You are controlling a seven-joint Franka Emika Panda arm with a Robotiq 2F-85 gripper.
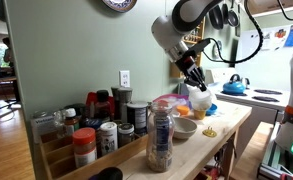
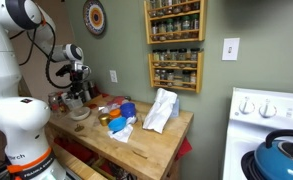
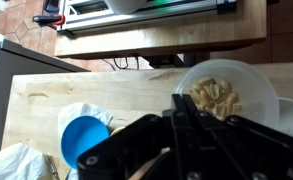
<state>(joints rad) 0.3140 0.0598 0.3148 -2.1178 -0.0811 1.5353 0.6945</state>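
I'm hovering my gripper over the far end of the wood table, fingers nearly shut. A white bowl is showing at their tips, and I'm most likely gripping its thin rim. Both exterior views show me hanging above the tabletop, not touching it.

Closest thing: a white bowl w/ pale, pasta-like pieces in it. In the wrist view it's hanging from my fingertips, to the right and a bit farther out, w/ its near-left rim pinched between them. It's round, so there's no long axis to line up with. Only one arm here, so it's me or nobody.

On my other side, left and nearer, a blue cup is sitting mouth-up, w/ a white cloth beside it. I'm sitting roughly between bowl and cup, w/ the bowl in my grip.

Surface: butcher-block top, bare in the middle, and crowded w/ jars at the opposite end.

Room: looks like a kitchen. There's a green wall, spice racks hanging on it, and a stove w/ a blue kettle off to the side.
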